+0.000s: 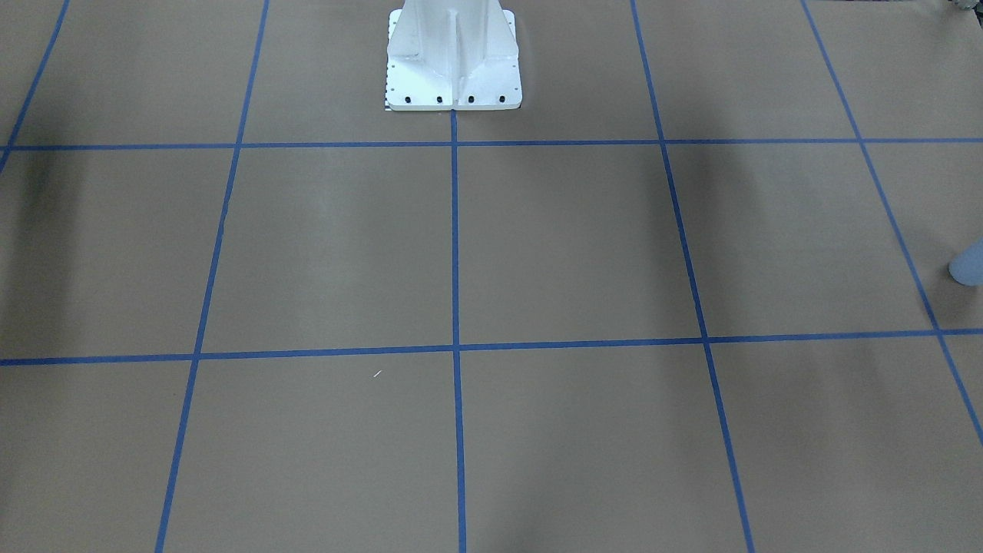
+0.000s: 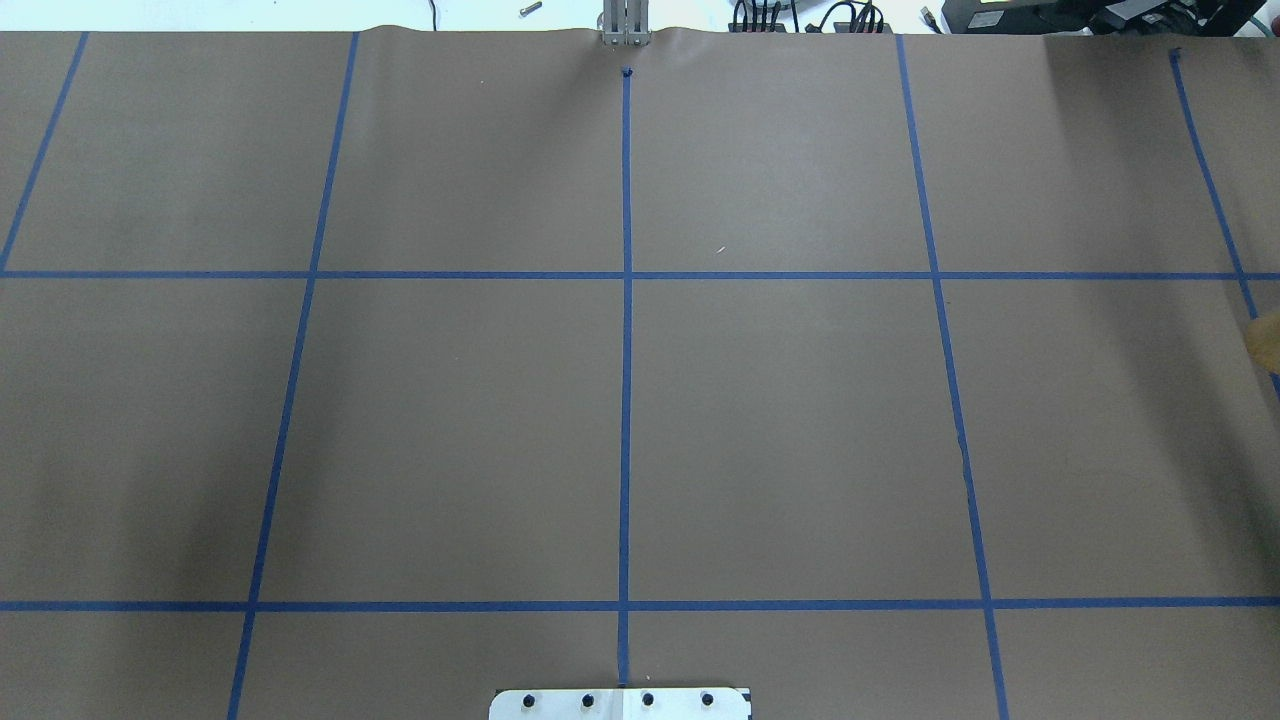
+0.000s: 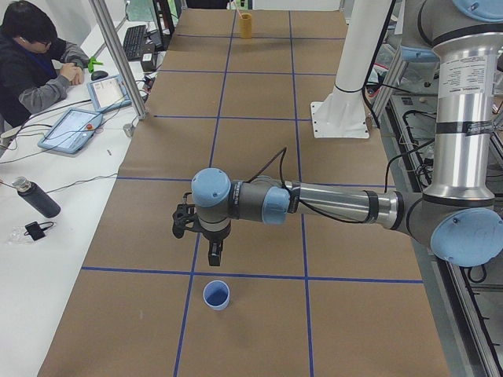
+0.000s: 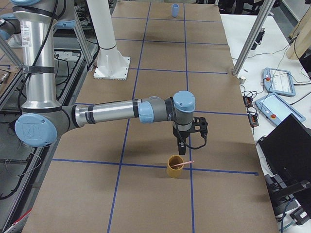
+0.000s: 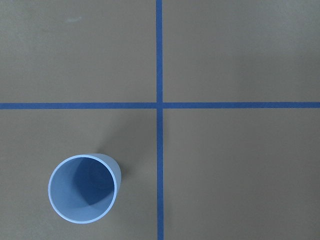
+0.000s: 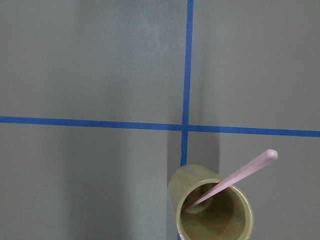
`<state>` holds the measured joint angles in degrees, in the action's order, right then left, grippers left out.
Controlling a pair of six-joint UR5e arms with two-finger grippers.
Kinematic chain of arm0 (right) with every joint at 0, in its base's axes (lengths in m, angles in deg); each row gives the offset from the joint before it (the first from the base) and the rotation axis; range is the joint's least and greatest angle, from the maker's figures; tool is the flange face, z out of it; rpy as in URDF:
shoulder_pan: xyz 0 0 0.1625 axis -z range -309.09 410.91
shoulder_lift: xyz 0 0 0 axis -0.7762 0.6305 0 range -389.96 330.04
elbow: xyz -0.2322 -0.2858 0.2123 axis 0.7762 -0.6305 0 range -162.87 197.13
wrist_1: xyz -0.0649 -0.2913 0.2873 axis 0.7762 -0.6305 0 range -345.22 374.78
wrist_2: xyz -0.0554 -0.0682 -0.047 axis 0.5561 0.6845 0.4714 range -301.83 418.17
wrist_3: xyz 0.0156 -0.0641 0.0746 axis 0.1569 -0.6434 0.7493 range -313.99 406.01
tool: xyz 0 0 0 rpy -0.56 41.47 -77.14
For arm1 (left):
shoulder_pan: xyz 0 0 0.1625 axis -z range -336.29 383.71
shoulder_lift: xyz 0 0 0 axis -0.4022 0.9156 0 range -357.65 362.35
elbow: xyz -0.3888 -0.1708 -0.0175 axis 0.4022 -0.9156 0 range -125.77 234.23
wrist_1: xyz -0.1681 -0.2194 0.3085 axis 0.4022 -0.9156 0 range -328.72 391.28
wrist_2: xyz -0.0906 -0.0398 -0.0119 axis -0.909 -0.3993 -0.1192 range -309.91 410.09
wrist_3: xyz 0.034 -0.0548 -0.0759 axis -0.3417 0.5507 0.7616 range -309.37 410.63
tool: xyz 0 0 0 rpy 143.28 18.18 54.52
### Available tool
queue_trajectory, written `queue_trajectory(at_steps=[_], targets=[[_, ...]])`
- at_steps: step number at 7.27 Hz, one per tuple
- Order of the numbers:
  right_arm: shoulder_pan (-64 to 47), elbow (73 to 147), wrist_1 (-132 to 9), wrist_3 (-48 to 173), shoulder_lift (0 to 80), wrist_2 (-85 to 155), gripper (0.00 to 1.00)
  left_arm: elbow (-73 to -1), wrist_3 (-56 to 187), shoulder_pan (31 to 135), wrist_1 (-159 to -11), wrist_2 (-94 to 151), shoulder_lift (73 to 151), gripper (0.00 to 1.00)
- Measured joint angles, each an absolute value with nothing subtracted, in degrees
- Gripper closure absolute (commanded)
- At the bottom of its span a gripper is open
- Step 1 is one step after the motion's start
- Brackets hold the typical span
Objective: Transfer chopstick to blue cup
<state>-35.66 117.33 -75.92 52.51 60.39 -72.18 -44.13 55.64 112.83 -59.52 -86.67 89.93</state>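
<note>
The blue cup [image 3: 217, 295] stands upright and empty on the brown table; it fills the lower left of the left wrist view [image 5: 83, 187] and shows at the right edge of the front view [image 1: 969, 265]. The pink chopstick [image 6: 235, 180] leans inside a tan bamboo cup [image 6: 212, 210], its tip sticking out to the right; it also shows in the exterior right view [image 4: 183, 165]. My left gripper [image 3: 213, 253] hangs just beyond and above the blue cup. My right gripper [image 4: 181, 147] hangs just beyond the bamboo cup. I cannot tell whether either is open or shut.
The robot's white base [image 1: 453, 57] stands at the table's middle edge. Blue tape lines [image 2: 625, 350] divide the brown table into squares. An operator [image 3: 35, 59] sits at a side desk with tablets; a metal frame post [image 3: 118, 59] stands at that table edge.
</note>
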Motion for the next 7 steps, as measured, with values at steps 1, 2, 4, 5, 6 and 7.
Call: queue_trajectory(at_steps=[1,2,4,5,6,7], targets=[[-35.66,117.34,-75.92,52.51,60.39,-72.16,0.0,-44.13,55.62,112.83,-59.53,-86.67,89.85,0.02],[-35.66,117.59,-75.92,52.49,60.39,-72.12,0.0,-44.34,55.6,112.84,-59.57,-86.77,89.78,0.02],[-35.66,118.3,-75.27,52.37,60.39,-72.15,0.0,-46.53,55.63,112.9,-59.52,-86.92,89.48,0.02],[-35.66,118.28,-72.49,52.56,60.55,-72.15,0.0,-46.88,55.68,112.84,-59.6,-86.88,89.56,0.02],[-35.66,117.92,-67.96,52.72,60.99,-71.8,0.0,-46.9,55.69,112.76,-60.07,-86.96,90.07,0.02],[-35.66,116.85,-64.57,52.84,61.34,-71.34,0.0,-45.94,55.71,112.71,-61.22,-86.91,91.5,0.02]])
